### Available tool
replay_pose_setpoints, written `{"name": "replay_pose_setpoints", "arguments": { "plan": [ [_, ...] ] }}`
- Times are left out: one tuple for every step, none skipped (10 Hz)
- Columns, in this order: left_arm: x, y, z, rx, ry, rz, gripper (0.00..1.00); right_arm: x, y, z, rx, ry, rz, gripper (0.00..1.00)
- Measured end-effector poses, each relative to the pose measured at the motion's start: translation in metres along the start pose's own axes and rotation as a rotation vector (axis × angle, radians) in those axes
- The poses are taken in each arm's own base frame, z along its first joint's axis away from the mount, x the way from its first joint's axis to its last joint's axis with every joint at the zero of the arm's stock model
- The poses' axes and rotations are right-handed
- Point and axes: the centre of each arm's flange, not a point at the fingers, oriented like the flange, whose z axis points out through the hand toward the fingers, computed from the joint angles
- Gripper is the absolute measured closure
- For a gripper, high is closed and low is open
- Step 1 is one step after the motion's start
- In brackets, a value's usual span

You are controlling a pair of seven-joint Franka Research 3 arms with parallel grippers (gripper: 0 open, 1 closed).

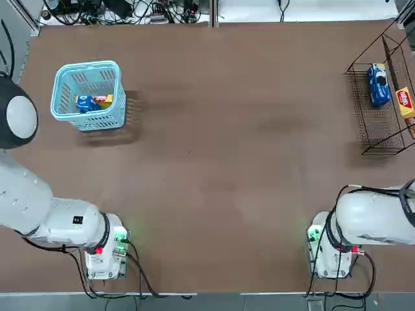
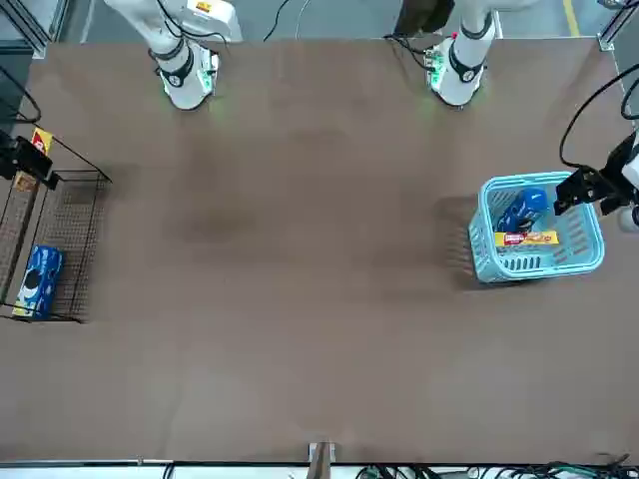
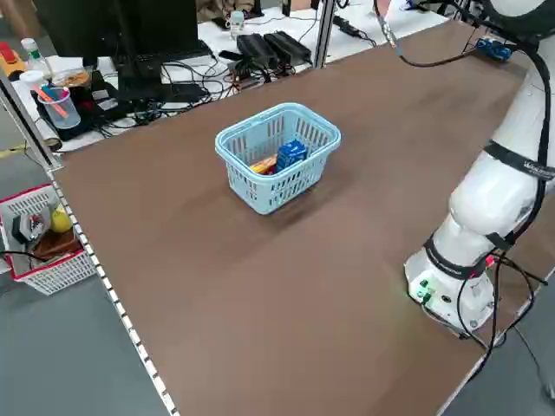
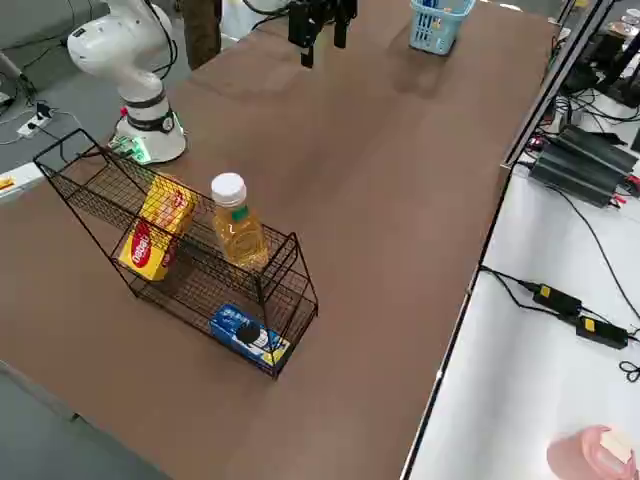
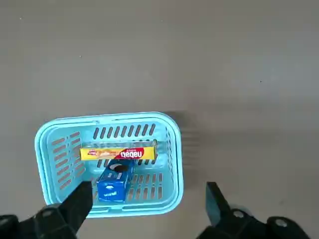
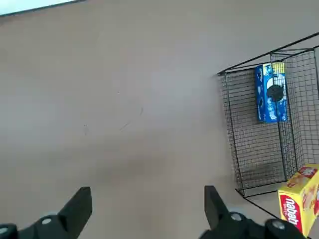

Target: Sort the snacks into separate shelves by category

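Left wrist view, yellow "nabati" packet, blue packet, basket

You've got even, diffuse overhead light on the table — no glare. The basket throws a soft, faint shadow toward the table's middle, and the rack casts hardly any. Both wrist views look slightly soft.

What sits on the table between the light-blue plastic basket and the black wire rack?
Nothing: the top view shows only bare brown tabletop between the light-blue plastic basket and the black wire rack.
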Motion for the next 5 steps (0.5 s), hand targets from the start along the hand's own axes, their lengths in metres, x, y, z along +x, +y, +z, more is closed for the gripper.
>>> {"name": "replay_pose_setpoints", "arguments": {
  "plan": [
    [0.0,0.0,0.0,0.0,0.0,0.001,0.0,-0.001,-0.001,0.0,-0.005,-0.003,-0.002,0.0],
    [0.0,-0.001,0.0,0.0,0.0,0.002,0.0,-0.001,-0.001,0.0,-0.006,-0.006,-0.001,0.0],
    [0.0,-0.003,0.001,0.0,-0.002,0.003,0.0,-0.001,-0.001,0.0,-0.006,-0.006,-0.003,0.0],
    [0.001,-0.009,0.003,0.001,-0.006,0.003,0.0,-0.001,-0.002,0.0,-0.005,-0.003,-0.004,0.0],
    [0.002,-0.023,0.007,0.0,-0.011,-0.009,0.0,-0.001,-0.004,-0.001,-0.003,0.001,-0.007,0.0]
  ]
}}
